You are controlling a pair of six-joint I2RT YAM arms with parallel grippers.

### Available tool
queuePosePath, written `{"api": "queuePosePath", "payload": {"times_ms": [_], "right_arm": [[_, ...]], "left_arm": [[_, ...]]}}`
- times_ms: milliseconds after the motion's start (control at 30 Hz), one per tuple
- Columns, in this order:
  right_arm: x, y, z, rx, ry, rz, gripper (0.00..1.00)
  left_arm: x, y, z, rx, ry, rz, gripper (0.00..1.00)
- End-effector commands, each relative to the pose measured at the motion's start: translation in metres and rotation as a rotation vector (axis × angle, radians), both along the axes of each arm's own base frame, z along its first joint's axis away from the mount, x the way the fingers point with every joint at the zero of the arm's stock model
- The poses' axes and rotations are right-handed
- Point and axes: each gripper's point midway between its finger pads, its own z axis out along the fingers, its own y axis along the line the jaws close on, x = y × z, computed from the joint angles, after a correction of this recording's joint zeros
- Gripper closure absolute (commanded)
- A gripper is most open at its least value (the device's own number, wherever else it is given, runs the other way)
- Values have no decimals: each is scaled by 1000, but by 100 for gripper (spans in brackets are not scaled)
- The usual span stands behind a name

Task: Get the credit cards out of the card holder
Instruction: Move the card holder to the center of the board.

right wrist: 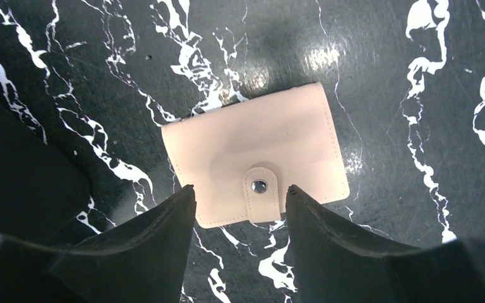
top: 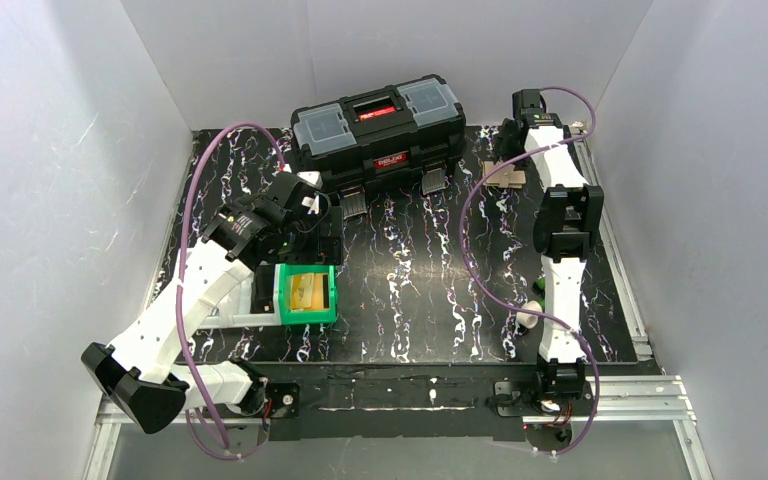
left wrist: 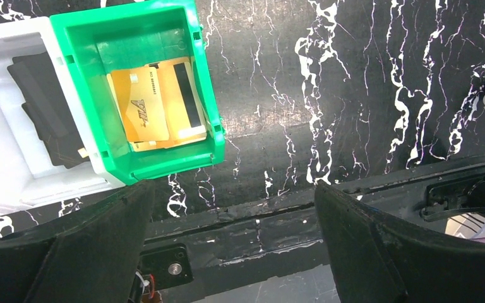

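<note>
— Where does the card holder (right wrist: 259,136) lie?

— It lies flat on the black marbled table (top: 430,270), close to the far edge and towards the right corner, just right of the black toolbox (top: 380,125). It is folded shut, and its strap (right wrist: 262,205) is fastened by a metal snap.

— And the right gripper (right wrist: 240,189)?

— It hangs over the edge of the holder where the strap closes, one finger on each side of the strap. The gap between the fingers is wider than the strap, and they clamp nothing. Whether the tips touch the holder cannot be told.

— What of the left gripper (left wrist: 233,189)?

— Its fingers are spread wide with nothing between them, above the near edge of the table towards the left corner, well apart from the holder.

— What sits beside it?

— Just beyond the fingers stands a green bin (left wrist: 132,28) with yellow-tan card-shaped pieces (left wrist: 155,107) lying in it, one showing a dark stripe. A white tray (left wrist: 12,183) touches the bin's left side and holds flat black pieces.
</note>
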Motion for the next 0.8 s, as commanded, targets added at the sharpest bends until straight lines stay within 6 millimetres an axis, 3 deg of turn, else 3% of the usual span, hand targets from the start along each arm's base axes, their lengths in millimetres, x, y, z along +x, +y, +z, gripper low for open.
{"api": "queuePosePath", "payload": {"times_ms": [0, 267, 367, 500, 533, 767], "right_arm": [[7, -1, 13, 22, -11, 31, 37], [4, 3, -1, 145, 43, 58, 37], [2, -5, -9, 251, 65, 34, 38], [-2, 7, -27, 384, 114, 18, 40], [-2, 10, -29, 400, 124, 16, 44], [-18, 8, -39, 374, 180, -20, 51]], "left_arm": [[-6, -1, 1, -22, 21, 0, 2], [0, -7, 6, -28, 19, -11, 2], [2, -8, 8, -30, 15, -12, 2], [4, -10, 8, -29, 13, -14, 2], [4, -10, 8, -29, 15, -13, 2], [5, -12, 8, -33, 18, -15, 2]]}}
